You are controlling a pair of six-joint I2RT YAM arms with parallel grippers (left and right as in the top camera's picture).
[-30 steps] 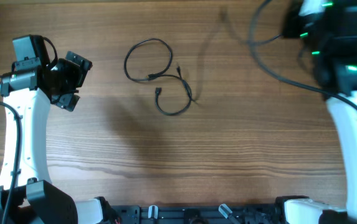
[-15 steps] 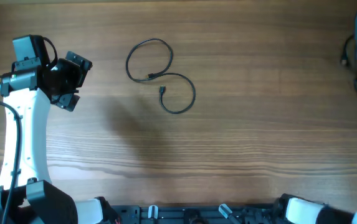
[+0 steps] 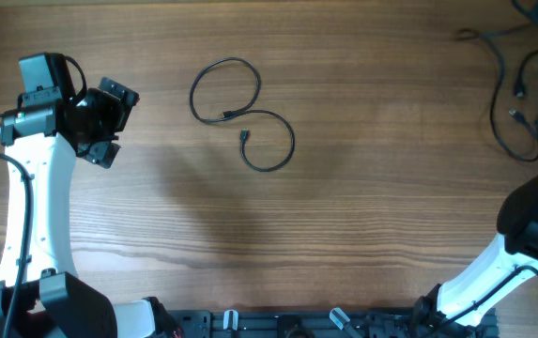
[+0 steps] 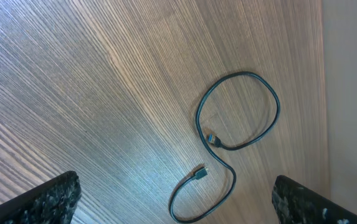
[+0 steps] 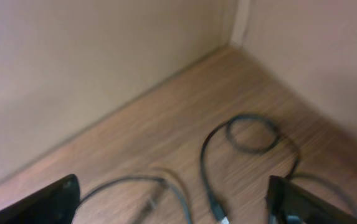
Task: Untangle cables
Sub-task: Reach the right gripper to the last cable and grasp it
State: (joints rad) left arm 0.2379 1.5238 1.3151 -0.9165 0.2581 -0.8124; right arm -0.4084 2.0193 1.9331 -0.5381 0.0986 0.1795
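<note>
A black cable (image 3: 237, 114) is laid in two loose loops, a figure-eight, left of centre on the tabletop (image 3: 344, 216), with its plug ends near the crossing. More cables (image 3: 516, 90) are strewn at the far right corner. The left claw (image 3: 112, 123), beside the figure-eight, is held apart. The right claw (image 5: 175, 208), over the corner cables, is likewise spread apart.

**Wooden table (image 3: 362, 216), grain running left to right.** You see one thin black cable (image 3: 240, 113) lying flat on it, left of centre and toward the far edge. It curls into two open loops joined like a figure eight, and both small plug ends rest near the middle where the loops meet. Well apart, at the far right corner, a loose bunch of black cords (image 3: 517, 89) lies in overlapping loops. One of its plugs shows a pale tip.
</note>
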